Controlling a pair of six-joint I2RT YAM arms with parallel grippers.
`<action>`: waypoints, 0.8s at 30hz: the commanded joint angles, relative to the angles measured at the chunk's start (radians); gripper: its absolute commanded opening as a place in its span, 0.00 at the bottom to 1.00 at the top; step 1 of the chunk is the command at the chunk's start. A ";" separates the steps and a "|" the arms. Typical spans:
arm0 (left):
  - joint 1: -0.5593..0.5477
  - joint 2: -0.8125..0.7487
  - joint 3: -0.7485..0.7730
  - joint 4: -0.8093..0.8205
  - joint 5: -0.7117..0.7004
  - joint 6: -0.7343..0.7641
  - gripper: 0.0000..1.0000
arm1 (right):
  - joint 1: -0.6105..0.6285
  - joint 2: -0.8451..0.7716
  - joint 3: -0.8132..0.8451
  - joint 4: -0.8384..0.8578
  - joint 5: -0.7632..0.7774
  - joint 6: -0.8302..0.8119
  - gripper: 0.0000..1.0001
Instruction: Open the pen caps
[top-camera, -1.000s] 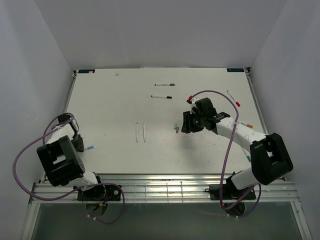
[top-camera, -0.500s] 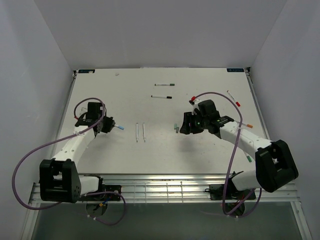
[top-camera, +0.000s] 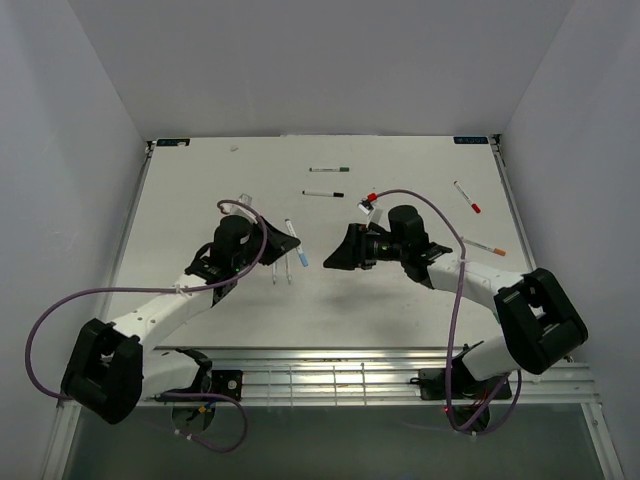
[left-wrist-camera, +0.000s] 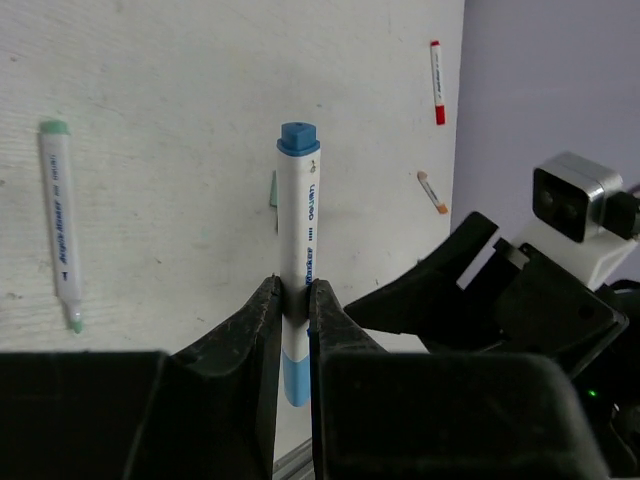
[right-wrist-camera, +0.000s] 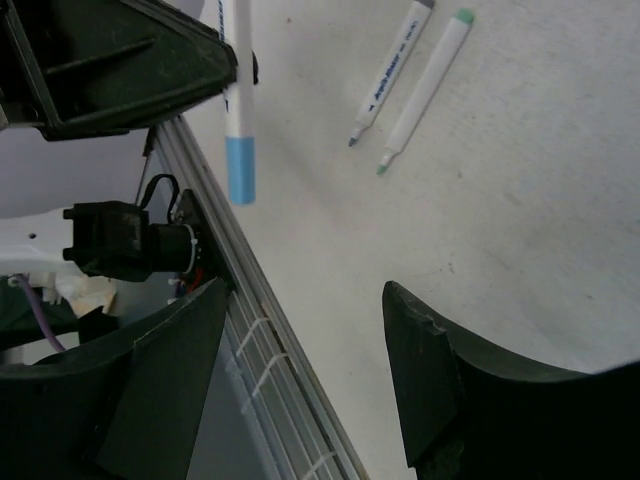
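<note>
My left gripper (top-camera: 283, 243) is shut on a white pen (left-wrist-camera: 298, 230) and holds it above the table. The pen's light blue cap (top-camera: 302, 260) sticks out toward my right gripper; it also shows in the right wrist view (right-wrist-camera: 240, 170) and under my left jaws (left-wrist-camera: 295, 372). My right gripper (top-camera: 335, 258) is open and empty, facing the cap from a short way to its right; in its own view (right-wrist-camera: 305, 340) the jaws stand wide apart. A small green cap (left-wrist-camera: 273, 190) lies on the table behind the held pen.
Two uncapped white pens (right-wrist-camera: 395, 75) (right-wrist-camera: 425, 85) lie side by side under the left arm. A green-capped pen (top-camera: 330, 169) and a black-capped pen (top-camera: 323, 193) lie at the back. A red-capped pen (top-camera: 467, 197) and an orange-tipped pen (top-camera: 487, 247) lie at the right.
My left arm swung from the table's left side to the middle, carrying the blue-capped pen. My right gripper moved left toward it and now covers the spot where the green caps lay.
</note>
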 joint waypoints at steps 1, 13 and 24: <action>-0.058 -0.018 -0.019 0.155 0.022 0.036 0.00 | 0.035 0.063 0.048 0.194 -0.072 0.109 0.70; -0.120 0.019 0.003 0.168 0.011 -0.002 0.00 | 0.078 0.155 0.065 0.413 -0.089 0.218 0.65; -0.124 0.022 0.009 0.175 -0.012 -0.063 0.00 | 0.101 0.211 0.027 0.556 -0.128 0.290 0.27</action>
